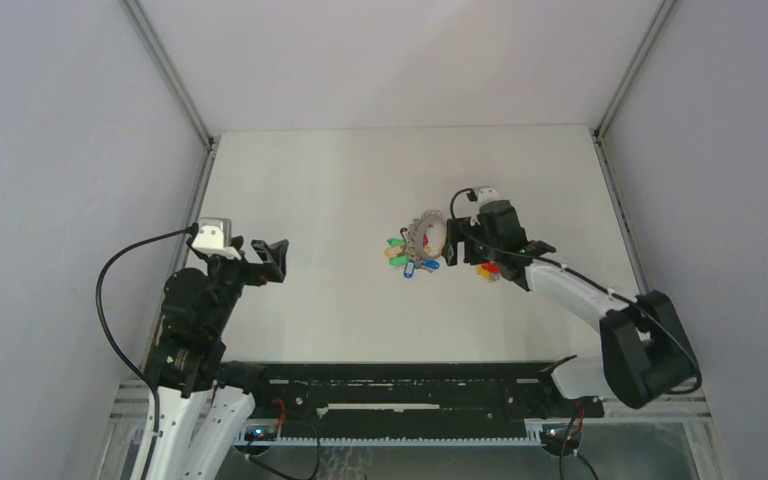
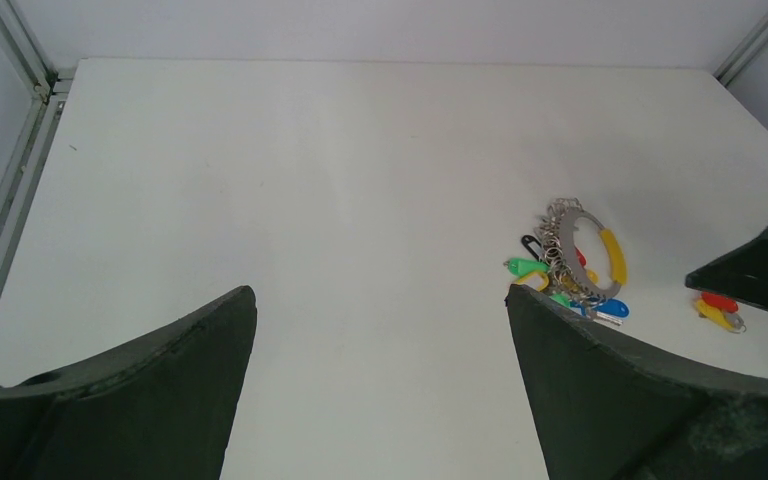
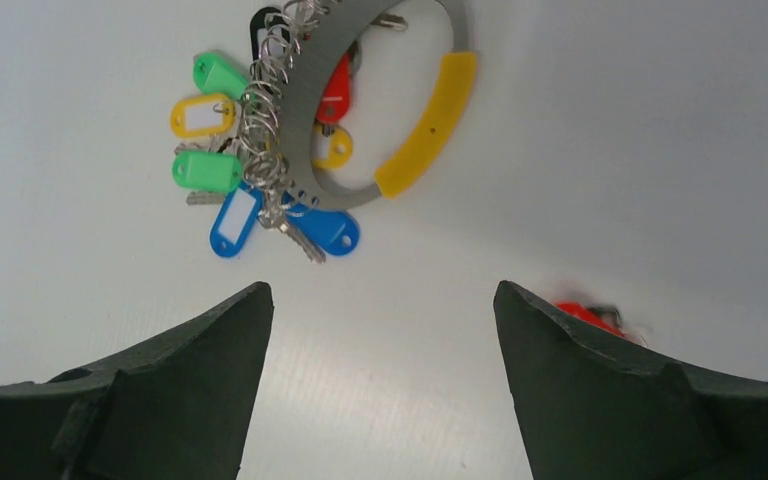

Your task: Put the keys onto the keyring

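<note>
1. Desk (image 1: 330,180): flat, matte white.
2. Keyring (image 3: 426,128): flat grey metal hoop with one yellow plastic arc, lying mid-desk. Thin wire split rings and oval green, blue, yellow and red plastic tags are bunched on its left side.
3. Keys (image 2: 720,308): two loose, tiny, with red and yellow plastic heads, near the keyring's right, not touching it.
4. Right gripper (image 3: 380,292): dark matte wedge jaws apart, empty, low by the keyring and keys.
5. Left gripper (image 2: 380,292): jaws wide apart, empty, well left of the keyring.
</note>
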Motion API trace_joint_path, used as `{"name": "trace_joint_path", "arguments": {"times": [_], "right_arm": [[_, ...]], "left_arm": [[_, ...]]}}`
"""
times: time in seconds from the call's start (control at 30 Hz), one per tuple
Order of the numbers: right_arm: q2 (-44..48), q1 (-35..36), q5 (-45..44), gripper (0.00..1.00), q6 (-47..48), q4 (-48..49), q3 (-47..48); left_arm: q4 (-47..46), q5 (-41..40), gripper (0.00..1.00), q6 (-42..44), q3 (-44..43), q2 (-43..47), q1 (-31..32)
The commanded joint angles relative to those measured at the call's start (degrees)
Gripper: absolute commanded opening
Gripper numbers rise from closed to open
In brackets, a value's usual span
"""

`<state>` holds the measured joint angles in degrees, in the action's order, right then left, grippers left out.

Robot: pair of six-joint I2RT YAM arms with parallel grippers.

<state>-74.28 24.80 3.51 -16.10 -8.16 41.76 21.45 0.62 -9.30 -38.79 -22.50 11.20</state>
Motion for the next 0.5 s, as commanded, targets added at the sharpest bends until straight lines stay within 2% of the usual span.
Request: {"name": "trace_joint_path", "arguments": {"times": [0.0,0.47], "right_arm": [[-6.7,2.5,-2.0,0.81,-1.8,9.1,5.0],[-25.1,6.3,-6.5,0.77,-5.0,15.0,16.2]], "left_arm": [[-0.8,0.6,1.0,1.5,0.6,-0.1,-0.2],[-2.4,-1.5,1.0,-0.3,2.3,-0.1,-0.2]]}}
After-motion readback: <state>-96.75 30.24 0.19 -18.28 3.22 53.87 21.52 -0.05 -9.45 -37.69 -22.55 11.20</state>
